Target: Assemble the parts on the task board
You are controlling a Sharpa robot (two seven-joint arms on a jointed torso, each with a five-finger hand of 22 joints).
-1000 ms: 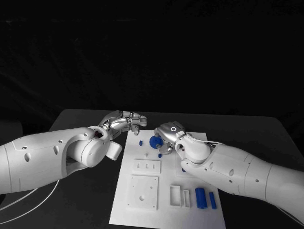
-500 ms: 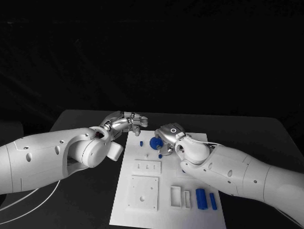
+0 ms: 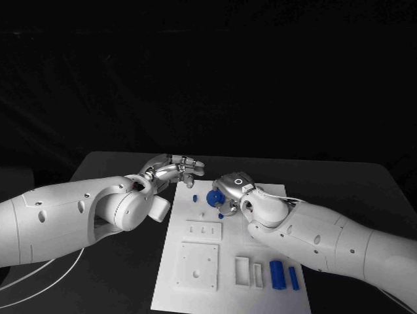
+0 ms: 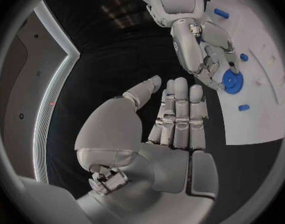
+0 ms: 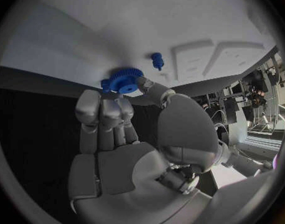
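A matte black worktop (image 3: 359, 183) carries a flat white task board (image 3: 229, 261) with rectangular recesses. The silver right hand (image 3: 229, 190) pinches a toothed blue gear (image 5: 124, 80) at the board's far end, apparently touching it. The left hand (image 3: 171, 169) hovers beside the board's far left corner, fingers (image 4: 180, 109) straight, together, holding nothing.

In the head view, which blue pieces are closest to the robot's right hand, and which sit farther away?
From the right hand:
1. Blue gear, at the fingertips, at the board's far end.
2. Small blue piece, just beyond the gear, toward the left arm.
3. Two blue bars, farthest, at the board's near end; too close together to rank.
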